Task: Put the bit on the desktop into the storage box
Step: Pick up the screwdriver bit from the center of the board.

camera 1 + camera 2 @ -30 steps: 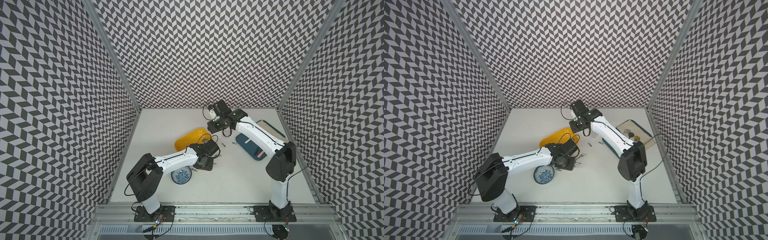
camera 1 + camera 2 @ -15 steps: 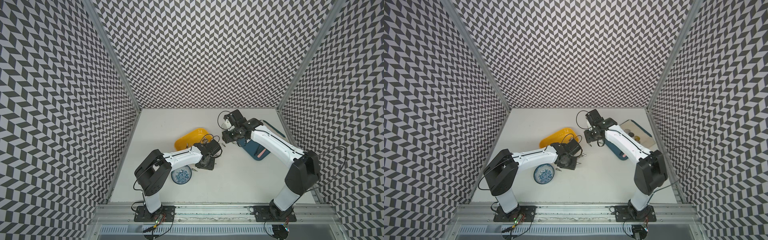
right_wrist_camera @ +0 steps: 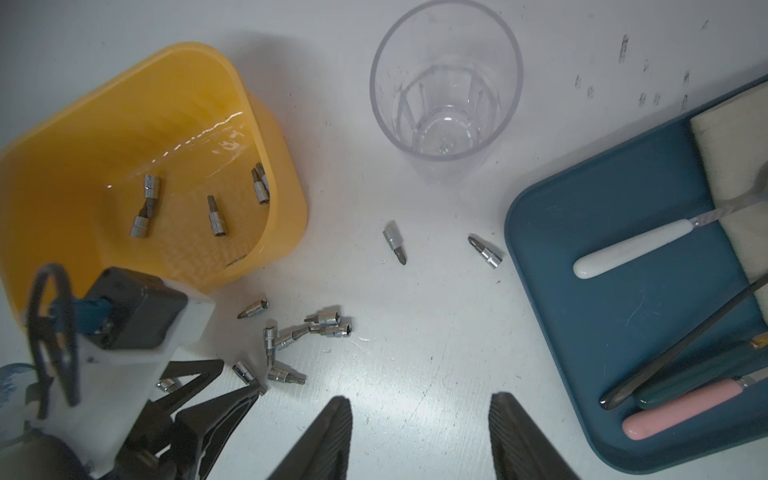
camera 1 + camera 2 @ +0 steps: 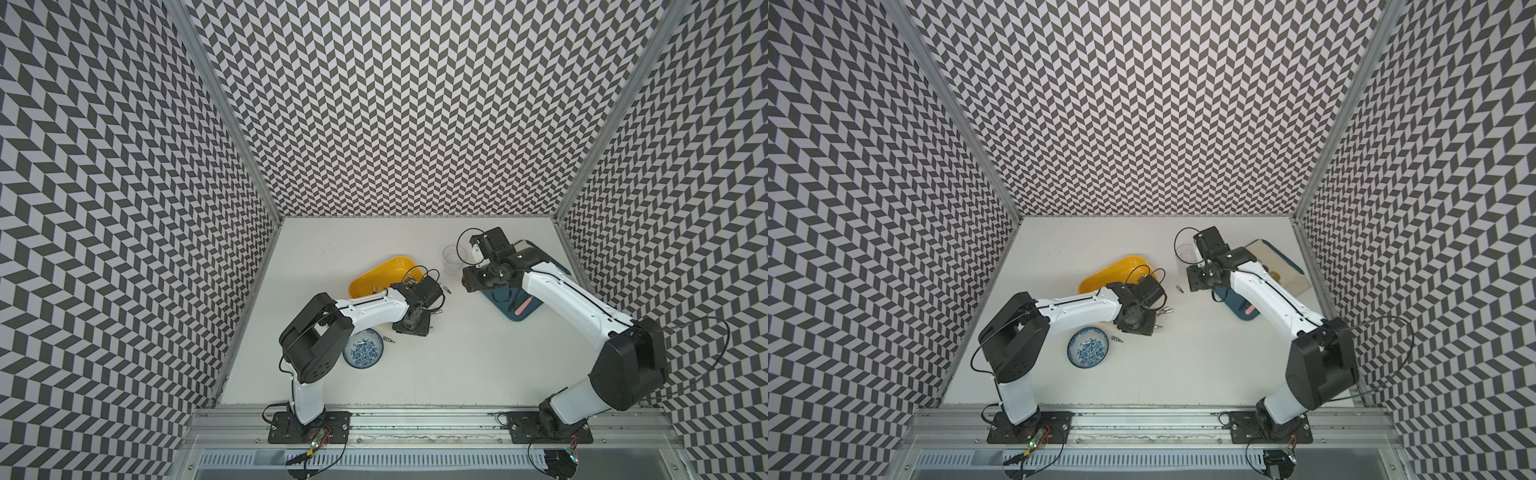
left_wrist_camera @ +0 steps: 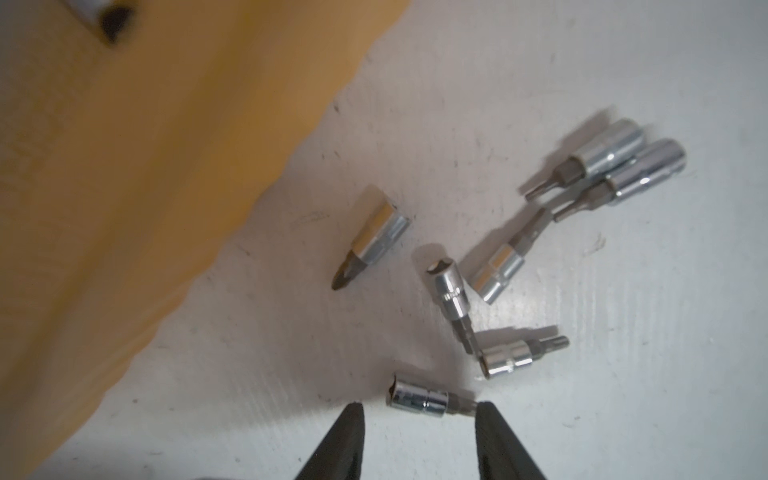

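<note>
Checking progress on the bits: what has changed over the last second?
The right gripper, open and empty, drew back from near the storage box toward the blue tray, uncovering the clear cup. The left arm's elbow folded inward; the left gripper came down, open around a bit on the desktop. Box, bowl and tray unmoved.
</note>
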You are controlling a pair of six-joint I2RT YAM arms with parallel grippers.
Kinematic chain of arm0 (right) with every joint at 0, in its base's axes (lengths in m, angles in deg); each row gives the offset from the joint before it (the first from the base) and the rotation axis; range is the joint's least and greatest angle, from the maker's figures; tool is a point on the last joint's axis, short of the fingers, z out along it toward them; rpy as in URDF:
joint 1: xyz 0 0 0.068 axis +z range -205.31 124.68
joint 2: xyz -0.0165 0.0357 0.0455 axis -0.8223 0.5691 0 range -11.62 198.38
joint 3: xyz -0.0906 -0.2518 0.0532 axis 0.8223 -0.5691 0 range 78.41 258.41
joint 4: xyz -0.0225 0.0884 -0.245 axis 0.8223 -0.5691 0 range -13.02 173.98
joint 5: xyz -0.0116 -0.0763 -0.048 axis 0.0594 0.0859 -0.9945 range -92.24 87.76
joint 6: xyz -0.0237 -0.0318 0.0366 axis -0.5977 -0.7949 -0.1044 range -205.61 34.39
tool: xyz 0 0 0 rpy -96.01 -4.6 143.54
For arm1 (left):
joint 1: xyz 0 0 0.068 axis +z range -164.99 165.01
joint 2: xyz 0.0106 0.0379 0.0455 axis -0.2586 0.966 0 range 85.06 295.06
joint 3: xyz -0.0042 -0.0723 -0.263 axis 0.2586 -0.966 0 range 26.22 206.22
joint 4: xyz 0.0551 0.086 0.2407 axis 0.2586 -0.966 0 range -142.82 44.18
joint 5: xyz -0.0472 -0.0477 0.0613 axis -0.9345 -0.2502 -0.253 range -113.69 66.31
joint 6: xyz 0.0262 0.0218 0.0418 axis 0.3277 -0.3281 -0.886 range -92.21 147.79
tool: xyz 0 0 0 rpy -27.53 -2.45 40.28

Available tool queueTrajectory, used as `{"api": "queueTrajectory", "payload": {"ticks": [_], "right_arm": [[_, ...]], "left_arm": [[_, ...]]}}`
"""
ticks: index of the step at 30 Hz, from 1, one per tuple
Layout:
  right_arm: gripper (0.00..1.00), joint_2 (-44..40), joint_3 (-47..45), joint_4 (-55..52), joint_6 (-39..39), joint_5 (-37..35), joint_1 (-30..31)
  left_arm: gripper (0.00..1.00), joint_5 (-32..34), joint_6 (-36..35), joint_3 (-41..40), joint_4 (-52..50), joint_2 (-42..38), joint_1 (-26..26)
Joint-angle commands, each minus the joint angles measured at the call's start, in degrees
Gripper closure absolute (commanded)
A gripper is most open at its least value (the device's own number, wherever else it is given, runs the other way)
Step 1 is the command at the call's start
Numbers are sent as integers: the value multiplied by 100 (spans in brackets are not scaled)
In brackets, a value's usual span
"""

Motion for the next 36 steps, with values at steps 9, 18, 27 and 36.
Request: {"api": "queueTrajectory", "payload": {"ticks": [9,18,27,36], "right_arm": [[42,-331,-324,287,-102,180,-336],[42,157,-488,731,-150,368,-428],[42,574,-273,850,-256,412,-447],[42,672,-467,1033,-314,376,-465]], "left_arm": [[53,72,-284,316,-109,361,28],[59,108,-236,23,-221,-14,-23],[62,107,-216,-65,-252,-42,-26],[76,96,-262,14,-304,-17,-26]]}}
